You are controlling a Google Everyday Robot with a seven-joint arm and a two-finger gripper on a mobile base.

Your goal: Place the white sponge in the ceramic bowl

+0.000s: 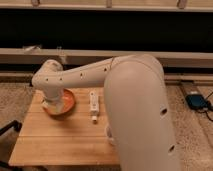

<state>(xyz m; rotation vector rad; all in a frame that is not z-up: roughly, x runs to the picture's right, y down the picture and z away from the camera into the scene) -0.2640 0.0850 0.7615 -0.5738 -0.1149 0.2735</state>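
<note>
White sponge: not seen lying anywhere on the table (60, 145) around the ceramic bowl (69, 101). Pale patch over bowl's left half, right under the wrist, possibly it; cannot confirm.

Likely handling: light, soft, compressible, not fragile, probably grippy rather than slick. Best taken across the short sides, mid-body, modest squeeze. Expect springback and maybe a small bounce on release, so let go low inside the rim.

End effector (51, 104): over bowl's left half, mostly masked by the wrist, closed. Closed on the sponge or on nothing, cannot tell.

Arm pose: big shoulder housing in the foreground, right of the bowl. Forearm stretched leftward toward the bowl, dipping slightly. Round wrist joint just above and behind bowl's left rim, last link turned down into it.

Long white tube-like object (93, 105) lying right of the bowl, apart from it, not touched by the arm.

Judged stage: at the bowl, release step due if the sponge is in the grip.
</note>
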